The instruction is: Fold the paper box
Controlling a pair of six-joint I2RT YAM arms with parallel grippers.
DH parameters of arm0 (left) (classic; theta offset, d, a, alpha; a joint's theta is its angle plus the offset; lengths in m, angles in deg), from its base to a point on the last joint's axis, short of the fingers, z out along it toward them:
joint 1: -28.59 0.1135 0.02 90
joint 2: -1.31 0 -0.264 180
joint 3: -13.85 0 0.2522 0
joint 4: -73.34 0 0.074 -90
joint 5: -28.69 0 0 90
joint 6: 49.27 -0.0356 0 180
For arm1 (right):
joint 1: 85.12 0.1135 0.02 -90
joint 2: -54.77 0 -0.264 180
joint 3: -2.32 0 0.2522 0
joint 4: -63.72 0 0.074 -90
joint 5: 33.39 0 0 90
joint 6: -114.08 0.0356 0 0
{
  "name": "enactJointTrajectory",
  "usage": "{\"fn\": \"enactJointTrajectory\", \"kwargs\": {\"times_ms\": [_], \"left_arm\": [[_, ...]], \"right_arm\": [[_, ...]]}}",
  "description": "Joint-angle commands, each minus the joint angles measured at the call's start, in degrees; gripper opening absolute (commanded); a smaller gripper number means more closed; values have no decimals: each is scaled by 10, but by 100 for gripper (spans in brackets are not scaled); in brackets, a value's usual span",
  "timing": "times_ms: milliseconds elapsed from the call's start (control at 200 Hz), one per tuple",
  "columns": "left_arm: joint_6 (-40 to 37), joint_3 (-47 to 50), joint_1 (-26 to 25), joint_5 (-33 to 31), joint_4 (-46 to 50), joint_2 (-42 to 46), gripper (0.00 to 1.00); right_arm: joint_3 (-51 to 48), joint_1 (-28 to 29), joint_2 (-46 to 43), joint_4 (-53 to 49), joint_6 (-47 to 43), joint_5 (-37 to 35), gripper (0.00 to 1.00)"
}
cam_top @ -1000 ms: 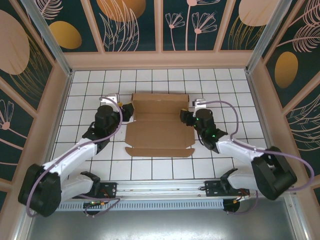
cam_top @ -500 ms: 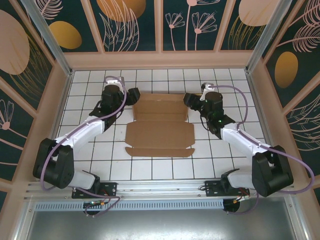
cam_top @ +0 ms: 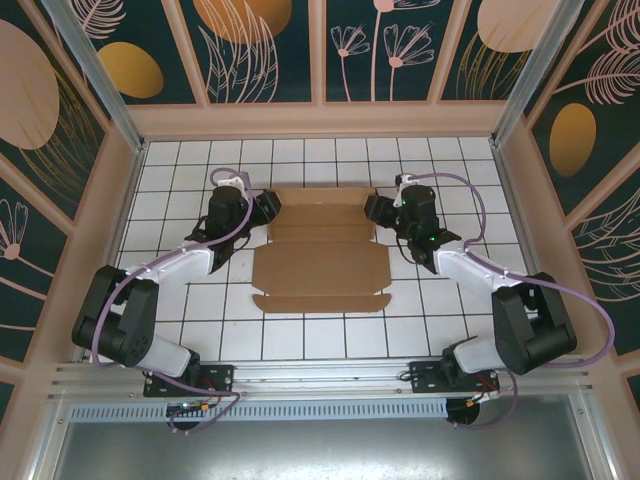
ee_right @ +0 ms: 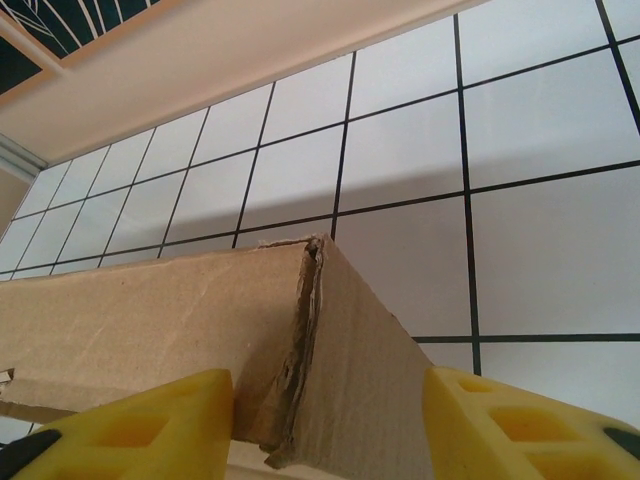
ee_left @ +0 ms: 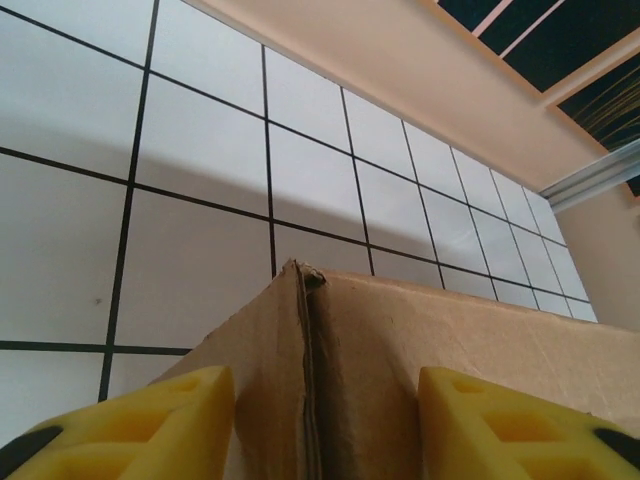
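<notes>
paper box (cam_top: 320,260) is laid mid-tabletop | left gripper (ee_left: 325,410): jaws part-open, its far-left corner straddled | right gripper (ee_right: 330,400): jaws part-open, its far-right corner straddled

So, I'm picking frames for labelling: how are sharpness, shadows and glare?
Top external: sharp, evenly lit, no glare on the paper box. Left wrist: box corner crisp, yellow fingers slightly soft, faint shadow band on tiles. Right wrist: much the same.
</notes>
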Motion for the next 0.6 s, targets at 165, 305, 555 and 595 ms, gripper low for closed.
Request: {"fn": "enactJointTrajectory", "kwargs": {"times_ms": [165, 305, 555, 595], "left_arm": [[24, 21, 5, -1, 4, -10, 52], [23, 35, 5, 1, 7, -2, 52], [43, 80, 4, 9, -10, -23, 47], [43, 82, 4, 10, -8, -23, 47]], "right_arm": [[24, -3, -12, -62, -10, -15, 53], [28, -3, -19, -71, -13, -5, 53], [-38, 0, 3, -36, 11, 0, 50], [-44, 3, 2, -33, 11, -1, 50]]}}
